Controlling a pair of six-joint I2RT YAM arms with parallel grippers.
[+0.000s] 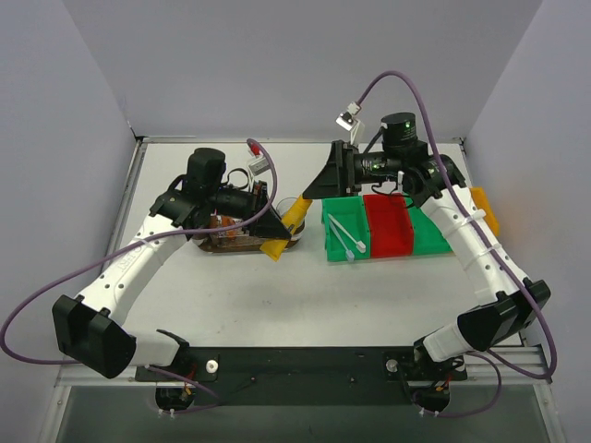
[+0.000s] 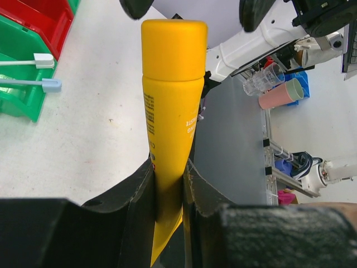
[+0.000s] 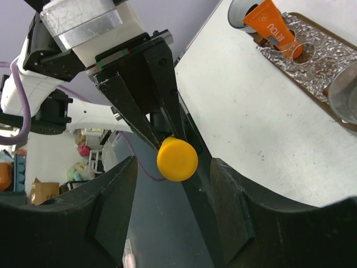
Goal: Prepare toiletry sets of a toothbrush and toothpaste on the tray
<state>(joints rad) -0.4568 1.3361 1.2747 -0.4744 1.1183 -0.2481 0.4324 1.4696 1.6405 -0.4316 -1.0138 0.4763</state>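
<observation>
My left gripper (image 1: 280, 231) (image 2: 168, 167) is shut on the flat end of a yellow-orange toothpaste tube (image 1: 291, 220) (image 2: 170, 95) and holds it above the table, cap pointing at the right gripper. My right gripper (image 1: 314, 190) (image 3: 173, 163) is open, and the tube's round cap (image 3: 177, 159) shows between its fingers; I cannot tell whether they touch. The dark brown tray (image 1: 231, 245) (image 3: 326, 53) lies under the left arm. On it an orange tube (image 3: 273, 25) stands in a clear cup. White toothbrushes (image 1: 343, 236) (image 2: 28, 60) lie in the green bin (image 1: 334, 242).
A red bin (image 1: 388, 229) stands right of the green bin, then another green bin (image 1: 429, 235), with a yellow bin (image 1: 486, 209) behind the right arm. Another clear cup (image 3: 345, 97) stands on the tray. The left arm covers most of the tray from above.
</observation>
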